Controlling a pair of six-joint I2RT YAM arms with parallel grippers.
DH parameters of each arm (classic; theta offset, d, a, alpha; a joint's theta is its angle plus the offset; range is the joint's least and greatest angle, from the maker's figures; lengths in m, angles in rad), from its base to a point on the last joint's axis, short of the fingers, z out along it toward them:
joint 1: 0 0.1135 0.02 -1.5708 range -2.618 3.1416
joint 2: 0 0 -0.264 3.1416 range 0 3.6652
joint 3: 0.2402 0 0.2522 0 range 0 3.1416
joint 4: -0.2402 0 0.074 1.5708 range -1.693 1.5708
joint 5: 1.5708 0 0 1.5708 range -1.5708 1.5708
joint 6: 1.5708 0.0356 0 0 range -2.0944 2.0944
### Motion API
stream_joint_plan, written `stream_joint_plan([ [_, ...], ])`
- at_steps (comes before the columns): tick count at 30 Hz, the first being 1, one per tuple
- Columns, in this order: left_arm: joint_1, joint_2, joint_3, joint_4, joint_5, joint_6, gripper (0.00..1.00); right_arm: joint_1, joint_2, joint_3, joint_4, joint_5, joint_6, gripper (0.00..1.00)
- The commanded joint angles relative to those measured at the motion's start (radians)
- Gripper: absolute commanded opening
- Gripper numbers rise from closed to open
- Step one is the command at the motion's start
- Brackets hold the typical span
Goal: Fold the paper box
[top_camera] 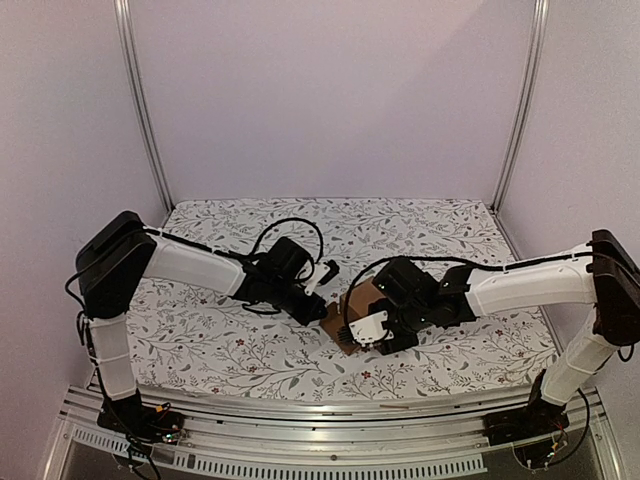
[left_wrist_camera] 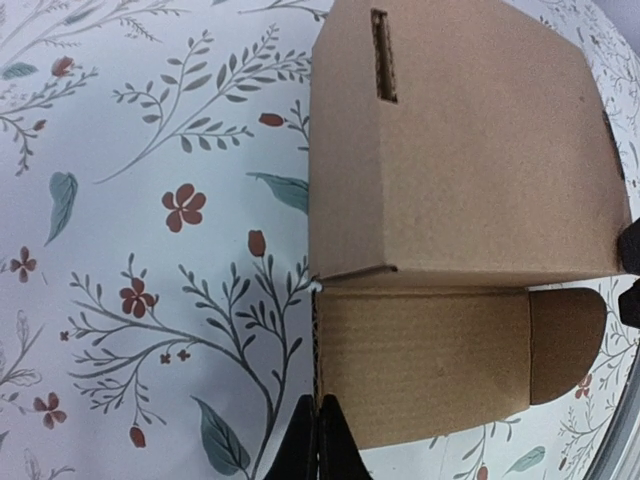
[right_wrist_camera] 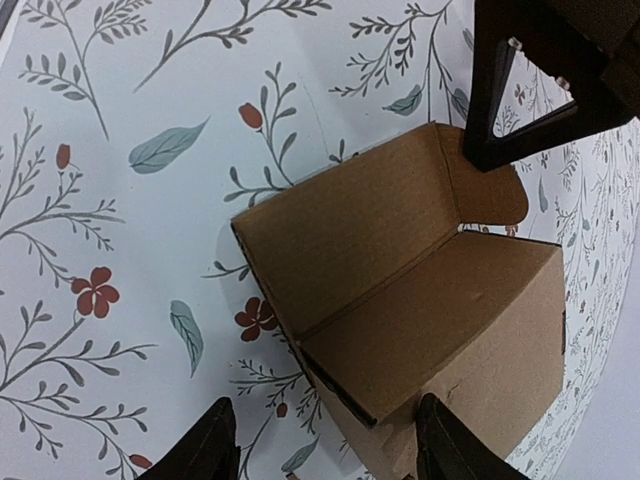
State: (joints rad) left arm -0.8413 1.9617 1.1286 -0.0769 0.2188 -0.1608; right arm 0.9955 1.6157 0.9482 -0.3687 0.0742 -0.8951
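The paper box (top_camera: pixel 358 300) is a small brown carton in the middle of the table. In the left wrist view the paper box (left_wrist_camera: pixel 460 150) shows a slit in its top face, and an open flap (left_wrist_camera: pixel 420 360) with a rounded tab hangs from it. My left gripper (left_wrist_camera: pixel 318 445) is shut, with its tips at the flap's left edge. From the right wrist camera the left gripper (right_wrist_camera: pixel 480 155) meets the raised flap (right_wrist_camera: pixel 350 230) near the tab. My right gripper (right_wrist_camera: pixel 330 450) is open, and the box's near corner (right_wrist_camera: pixel 400 400) lies between its fingers. The right-hand finger is close to the box wall.
The floral tablecloth (top_camera: pixel 220 340) covers the whole table. Metal frame posts (top_camera: pixel 140 100) stand at the back corners, with pale walls behind. Both arms (top_camera: pixel 190 265) reach in towards the centre from the sides. A metal rail (top_camera: pixel 320 420) runs along the near edge.
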Motion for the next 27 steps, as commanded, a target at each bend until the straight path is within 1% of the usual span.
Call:
stream_joint_plan([
  [1, -0.015, -0.03, 0.009, -0.052, -0.01, 0.006, 0.0, 0.01, 0.041, -0.009, 0.021, 0.027, 0.025, 0.59],
  [7, -0.026, -0.047, 0.026, -0.081, -0.013, 0.005, 0.0, 0.011, 0.075, -0.007, 0.041, 0.056, 0.057, 0.53],
  [12, -0.036, -0.059, 0.051, -0.117, -0.015, 0.016, 0.0, 0.011, 0.09, -0.015, 0.047, 0.047, 0.061, 0.48],
  [16, -0.04, -0.055, 0.073, -0.15, -0.017, 0.03, 0.0, 0.011, 0.098, -0.018, 0.047, 0.044, 0.058, 0.44],
  [23, -0.051, -0.035, 0.1, -0.183, -0.012, 0.066, 0.0, 0.011, 0.113, -0.01, 0.047, 0.054, 0.062, 0.33],
  [27, -0.053, -0.027, 0.104, -0.187, -0.017, 0.071, 0.0, 0.01, 0.129, -0.003, 0.046, 0.058, 0.066, 0.3],
])
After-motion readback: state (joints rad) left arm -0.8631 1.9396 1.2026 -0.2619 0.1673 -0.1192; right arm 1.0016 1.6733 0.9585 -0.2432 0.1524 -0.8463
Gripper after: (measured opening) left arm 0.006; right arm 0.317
